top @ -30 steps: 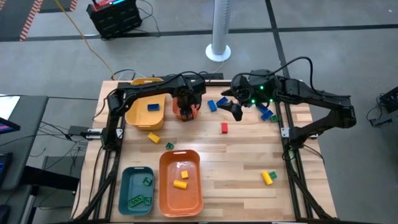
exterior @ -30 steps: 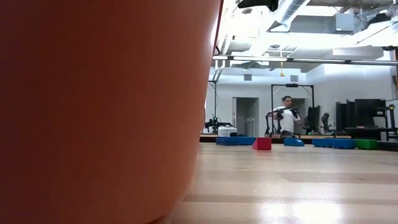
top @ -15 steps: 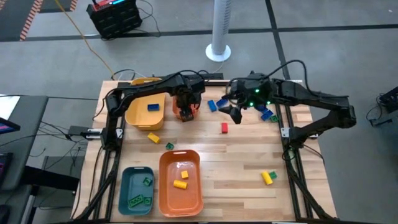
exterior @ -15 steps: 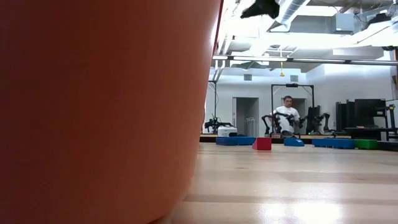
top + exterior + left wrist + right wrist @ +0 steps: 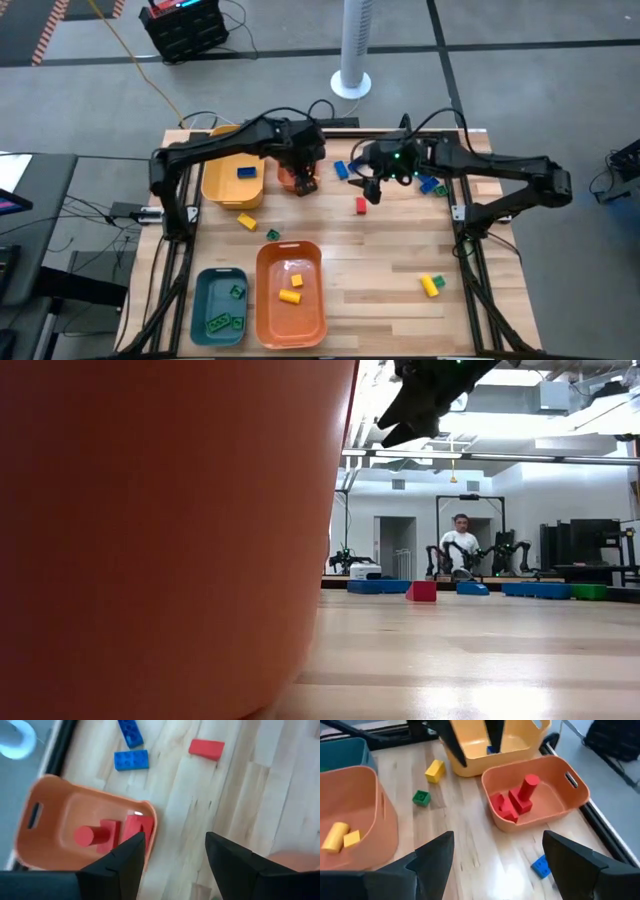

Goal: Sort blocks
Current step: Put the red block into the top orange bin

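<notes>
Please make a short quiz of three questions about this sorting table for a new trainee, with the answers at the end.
1. True or false: the small orange bin holds only red blocks.
2. Which bin holds a blue block? A) teal bin B) yellow bin C) large orange bin
3. What lies alone on the table below the right gripper?

Key
1. True.
2. B.
3. A single red block. The right fingers stand open above it; the left gripper is over the small orange bin.

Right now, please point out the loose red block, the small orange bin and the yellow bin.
loose red block (image 5: pixel 361 205): high view, top face.
small orange bin (image 5: pixel 576 790): right wrist view, rim.
yellow bin (image 5: pixel 222 183): high view, bare floor.
</notes>
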